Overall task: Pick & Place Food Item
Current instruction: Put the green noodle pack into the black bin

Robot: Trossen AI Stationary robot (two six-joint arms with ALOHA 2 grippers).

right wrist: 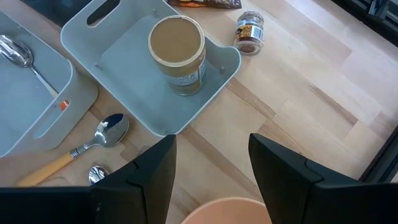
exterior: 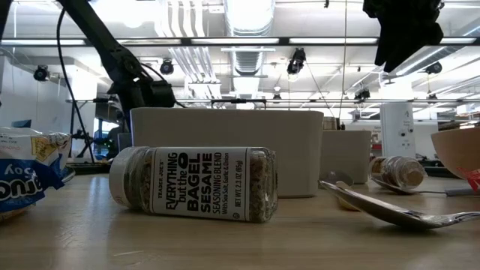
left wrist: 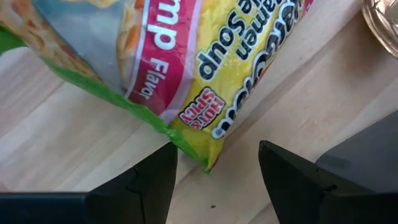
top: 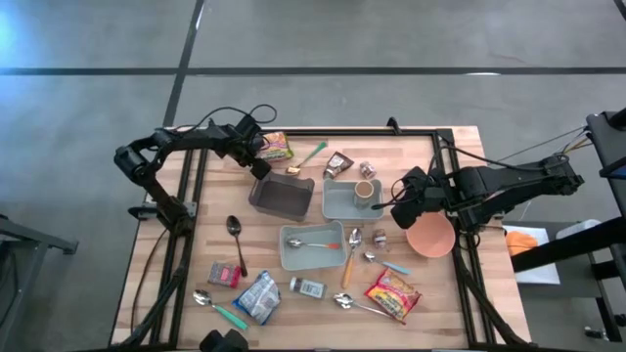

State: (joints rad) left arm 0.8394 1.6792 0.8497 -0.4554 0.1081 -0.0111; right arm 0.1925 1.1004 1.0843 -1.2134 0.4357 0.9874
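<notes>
A yellow, red and green ramen soup packet (top: 275,147) (left wrist: 205,56) lies flat on the wooden table at its far left. My left gripper (top: 260,158) (left wrist: 217,162) is open and points steeply down over the packet's near corner (left wrist: 208,163), one finger on each side of that corner. Whether a finger touches the packet does not show. My right gripper (top: 403,196) (right wrist: 211,162) hangs open above the table's right half with nothing between its fingers. It stands between the light tray (right wrist: 217,74) holding a jar with a tan lid and a pink bowl (top: 430,236).
A dark bin (top: 282,196) stands just near of the packet, and a grey tray (top: 311,244) with a spoon sits mid-table. Near the front edge lie spoons, a seasoning jar (exterior: 195,182), snack bags and a second ramen packet (top: 393,293). A small jar (right wrist: 250,32) lies beyond the light tray.
</notes>
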